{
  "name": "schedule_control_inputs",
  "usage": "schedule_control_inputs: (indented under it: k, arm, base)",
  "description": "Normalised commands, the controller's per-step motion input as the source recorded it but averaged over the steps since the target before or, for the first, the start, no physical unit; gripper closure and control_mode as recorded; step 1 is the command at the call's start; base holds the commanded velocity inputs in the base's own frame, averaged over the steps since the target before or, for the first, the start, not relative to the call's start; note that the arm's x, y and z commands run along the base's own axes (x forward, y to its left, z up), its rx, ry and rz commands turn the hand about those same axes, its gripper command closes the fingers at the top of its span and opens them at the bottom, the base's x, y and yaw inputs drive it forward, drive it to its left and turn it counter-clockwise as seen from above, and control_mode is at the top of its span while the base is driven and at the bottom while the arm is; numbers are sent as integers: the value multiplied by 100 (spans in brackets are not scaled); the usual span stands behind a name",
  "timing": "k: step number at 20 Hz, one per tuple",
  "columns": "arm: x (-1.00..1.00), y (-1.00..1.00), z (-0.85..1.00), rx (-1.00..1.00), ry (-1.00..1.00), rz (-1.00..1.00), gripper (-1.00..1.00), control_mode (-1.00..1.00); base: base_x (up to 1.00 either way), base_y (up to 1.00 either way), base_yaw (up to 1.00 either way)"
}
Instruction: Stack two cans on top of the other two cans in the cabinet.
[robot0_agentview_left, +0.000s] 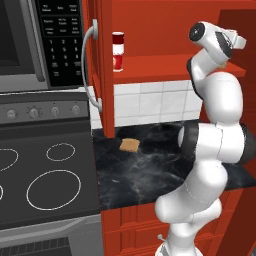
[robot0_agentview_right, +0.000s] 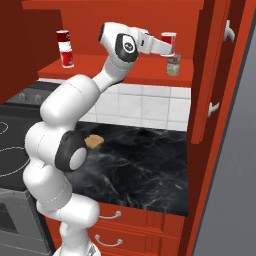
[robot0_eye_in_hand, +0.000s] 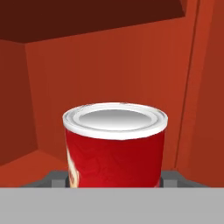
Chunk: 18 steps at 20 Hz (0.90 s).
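Up at the cabinet (robot0_agentview_right: 210, 60) shelf, the gripper (robot0_agentview_right: 170, 52) pinches a red can (robot0_agentview_right: 169, 40) between its fingers, holding it directly above the olive-green can (robot0_agentview_right: 173, 65); whether the two touch I cannot tell. From the hand's own view that red can (robot0_eye_in_hand: 115, 146) sits squarely between the finger tips, silver top facing up, with the red back wall behind it. Well apart at the shelf's other end, near the door with the grey handle (robot0_agentview_left: 89, 70), two red-and-white cans (robot0_agentview_left: 118, 51) stand stacked, and a slice of bread (robot0_agentview_left: 129, 145) lies on the dark desk (robot0_agentview_left: 150, 170) below.
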Motion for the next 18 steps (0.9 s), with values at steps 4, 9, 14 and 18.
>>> schedule_control_inputs:
  k: [4, 9, 14, 18]
  arm:
    - [21, -4, 0, 0, 0, 0, 100, -100]
    - [16, -9, -1, 0, 3, -1, 100, -100]
    - [21, -10, -6, 0, 4, -1, 100, -100]
    - [16, -9, -3, 0, 1, 0, 100, -100]
  base:
    - [0, 0, 0]
    - [0, 0, 0]
    - [0, 0, 0]
    - [0, 0, 0]
